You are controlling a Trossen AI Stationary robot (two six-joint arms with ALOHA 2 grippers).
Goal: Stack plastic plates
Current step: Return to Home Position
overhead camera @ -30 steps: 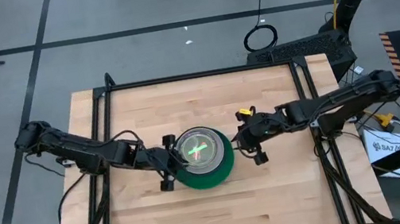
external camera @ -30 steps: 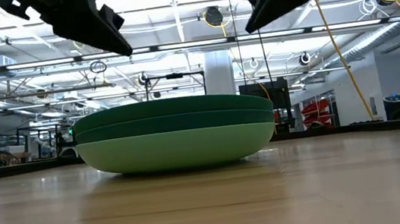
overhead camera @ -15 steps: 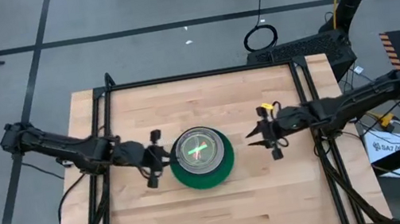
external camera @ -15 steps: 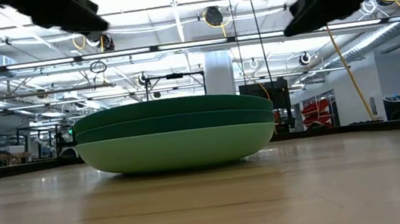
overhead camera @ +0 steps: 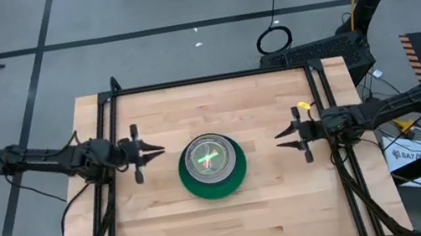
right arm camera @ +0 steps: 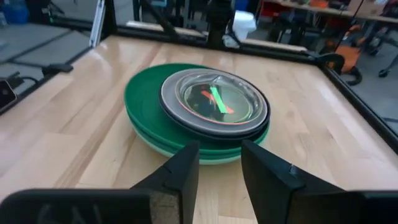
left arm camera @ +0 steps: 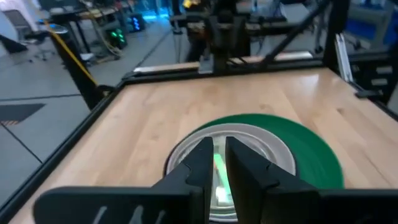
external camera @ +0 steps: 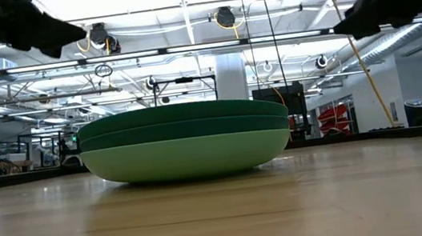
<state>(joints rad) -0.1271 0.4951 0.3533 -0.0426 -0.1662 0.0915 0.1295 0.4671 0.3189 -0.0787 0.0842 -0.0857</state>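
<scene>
Plates (overhead camera: pixel 212 166) stacked at frame centre on table (overhead camera: pixel 292 207). Left tool (overhead camera: pixel 156 150) frame left, almost closed, empty; right tool (overhead camera: pixel 280 140) frame right, slightly open, empty. Risk: low arm swing clipping stack, sliding top plates.

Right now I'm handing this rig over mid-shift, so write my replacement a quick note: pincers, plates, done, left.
Left pincer: empty, hanging above the table left of the stack.
Right pincer: open, empty, to its right.
Plates: one stack mid-table, large green ones at the bottom, small translucent ones on top.
Stacking looks done; likely only parking both arms remains.
</scene>
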